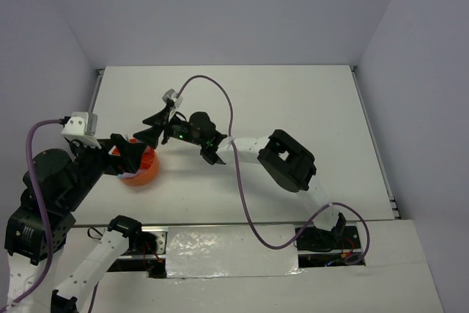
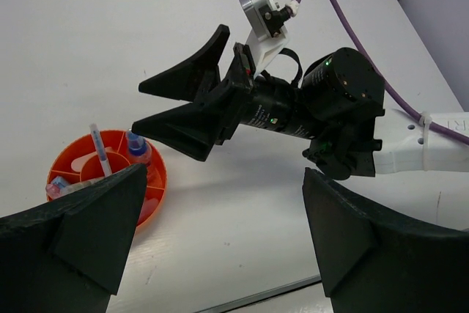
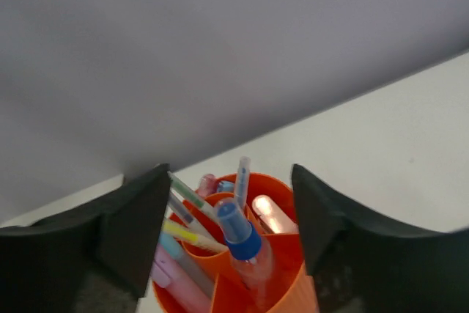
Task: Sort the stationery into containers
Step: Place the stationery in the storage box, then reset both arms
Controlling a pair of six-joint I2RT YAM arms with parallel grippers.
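Cup [image 3: 289, 284] stands upright on bench [image 1: 293, 100], left side, with pens [image 3: 192, 196] and pastel pieces [image 3: 271, 214] in its compartments, 1 blue-capped pen [image 3: 238, 238] among them. Right gripper [image 2: 139, 108] hangs over cup, jaws apart, nothing between them. Left gripper [image 2: 224, 174] sits near cup, jaws wide apart, holding nothing

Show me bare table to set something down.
Free: the far strip of the table along the back wall, and its right side past the right arm. Crowded: near-left, left gripper and right gripper by the orange cup.
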